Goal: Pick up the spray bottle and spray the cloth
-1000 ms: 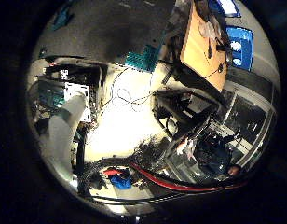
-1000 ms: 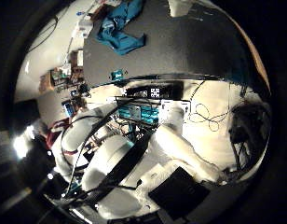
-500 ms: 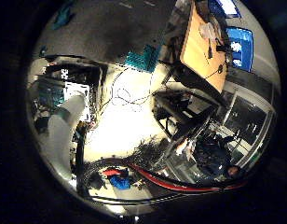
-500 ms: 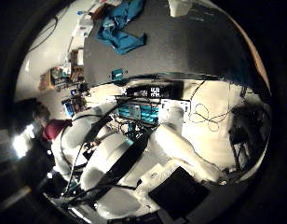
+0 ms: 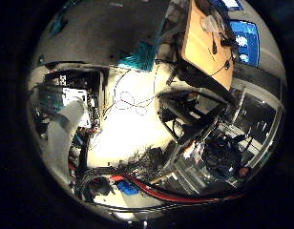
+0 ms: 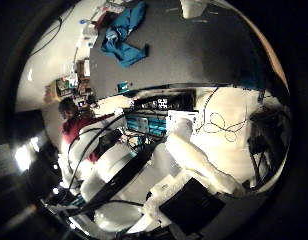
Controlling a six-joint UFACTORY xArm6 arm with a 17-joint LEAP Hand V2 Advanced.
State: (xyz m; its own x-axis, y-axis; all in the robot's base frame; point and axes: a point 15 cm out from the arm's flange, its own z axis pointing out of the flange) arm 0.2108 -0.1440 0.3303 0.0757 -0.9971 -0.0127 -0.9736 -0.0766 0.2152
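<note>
Well below the palm, a large dark grey flat-topped desk (image 6: 194,55) fills the far part of the thumb side view. A pale, brightly lit floor (image 5: 132,138) lies beside the near edge of this desk.

The white tubular robot arm (image 6: 194,160) reaches across the near part of the view, in front of the desk edge. No part of the right hand can be separated with certainty from the arm parts. The state of the fingers cannot be told from either view, and nothing is seen held close to the palm.

A second, light brown wooden desk (image 5: 204,43) stands apart from the dark grey desk, on the other side of the floor area. A black open-frame stand (image 5: 185,112) is on the floor just beside it.

The crumpled blue fabric cloth (image 6: 125,37) lies on the dark grey desk, towards its far corner and well apart from the arm.

A white object (image 6: 194,7) stands on the same desk at the far edge, apart from the cloth. It is cut off by the view edge and may be the spray bottle; this cannot be confirmed.
</note>
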